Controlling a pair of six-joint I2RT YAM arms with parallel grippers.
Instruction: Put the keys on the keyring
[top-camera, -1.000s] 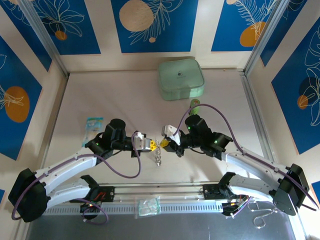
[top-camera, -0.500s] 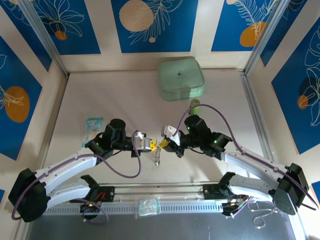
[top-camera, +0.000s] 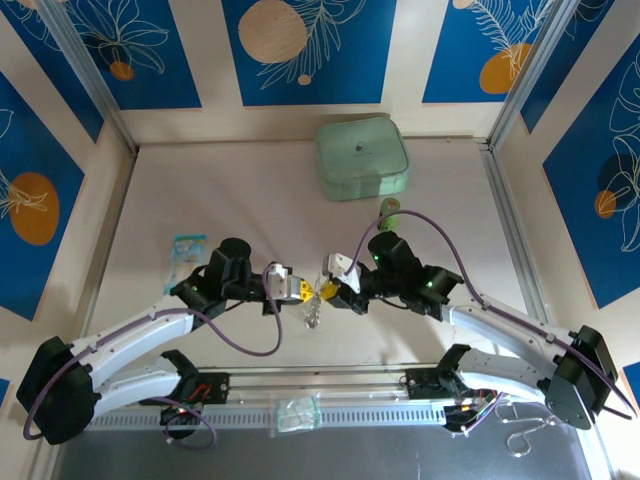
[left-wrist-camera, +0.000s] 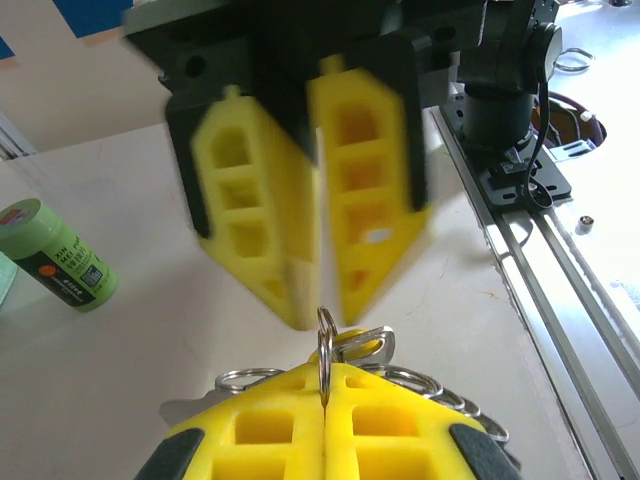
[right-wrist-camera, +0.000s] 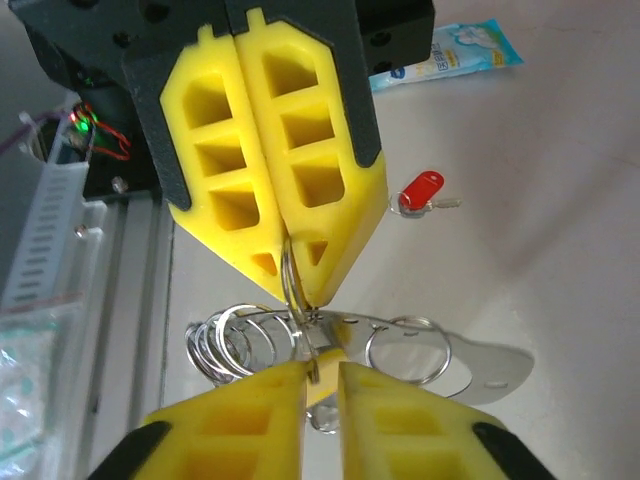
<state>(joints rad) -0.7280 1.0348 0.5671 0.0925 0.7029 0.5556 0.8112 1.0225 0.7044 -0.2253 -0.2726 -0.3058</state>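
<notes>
Over the worktop (right-wrist-camera: 560, 200), the left tool (right-wrist-camera: 297, 280) was clamped tight on the keyring (right-wrist-camera: 232, 345), tip to tip with the right tool (right-wrist-camera: 321, 375), jaws slightly parted, gripping nothing clearly. The red key (right-wrist-camera: 420, 190) lay beside the left tool.

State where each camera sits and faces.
Top external: above and behind, looking down on the table; left arm, right arm show.
Left wrist: on the left arm, facing the right tool; left tool at bottom.
Right wrist: on the right arm, facing the left tool; right tool at bottom.
Both wrist views share the keyring.
</notes>
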